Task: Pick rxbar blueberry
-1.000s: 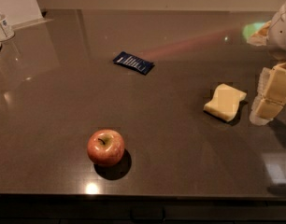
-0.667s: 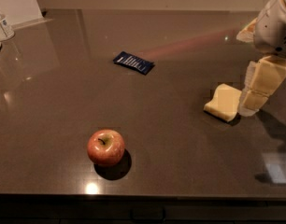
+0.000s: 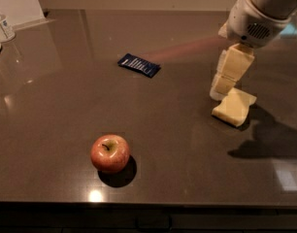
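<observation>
As the rxbar blueberry [image 3: 139, 65] lies flat on the worktop [image 3: 61, 115], well apart from the end effector [image 3: 220, 89], we judge it light, thin and slick-wrapped: grip across its narrow width. End effector hangs beside the yellow block [image 3: 234, 107], fully open.

Claw [image 3: 219, 88] by sponge [image 3: 234, 108], right of rxbar blueberry [image 3: 139, 65]

Nothing legible: the white lettering rows on the flat dark navy-blue wrapped bar [image 3: 139, 65], toward the table's [image 3: 66, 110] far edge, are unreadable. The cream gripper [image 3: 221, 89] hangs near the right edge.
</observation>
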Controlling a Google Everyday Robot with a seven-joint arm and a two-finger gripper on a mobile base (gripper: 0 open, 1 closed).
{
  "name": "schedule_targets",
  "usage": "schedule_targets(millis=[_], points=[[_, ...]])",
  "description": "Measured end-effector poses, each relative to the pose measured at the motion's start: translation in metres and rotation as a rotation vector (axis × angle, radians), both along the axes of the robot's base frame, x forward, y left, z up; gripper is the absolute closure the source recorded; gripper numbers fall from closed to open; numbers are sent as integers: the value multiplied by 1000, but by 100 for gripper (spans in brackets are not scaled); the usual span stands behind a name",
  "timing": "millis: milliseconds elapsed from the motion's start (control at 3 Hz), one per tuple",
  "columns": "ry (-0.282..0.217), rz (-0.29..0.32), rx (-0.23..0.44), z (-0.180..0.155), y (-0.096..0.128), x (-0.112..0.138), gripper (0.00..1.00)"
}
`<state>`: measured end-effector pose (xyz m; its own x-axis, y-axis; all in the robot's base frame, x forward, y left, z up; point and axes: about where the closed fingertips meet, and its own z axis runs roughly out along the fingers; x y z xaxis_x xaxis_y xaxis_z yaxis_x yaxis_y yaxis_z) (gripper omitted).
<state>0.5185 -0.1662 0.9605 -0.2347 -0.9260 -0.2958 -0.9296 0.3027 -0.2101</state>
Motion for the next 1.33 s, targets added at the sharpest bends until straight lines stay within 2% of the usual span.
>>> schedule_targets(millis=[667, 1000, 1333], points=[[-18, -102, 99, -19, 41, 59, 0], [3, -162, 155, -35, 64, 84, 0], [21, -195, 212, -47, 88, 106, 0]])
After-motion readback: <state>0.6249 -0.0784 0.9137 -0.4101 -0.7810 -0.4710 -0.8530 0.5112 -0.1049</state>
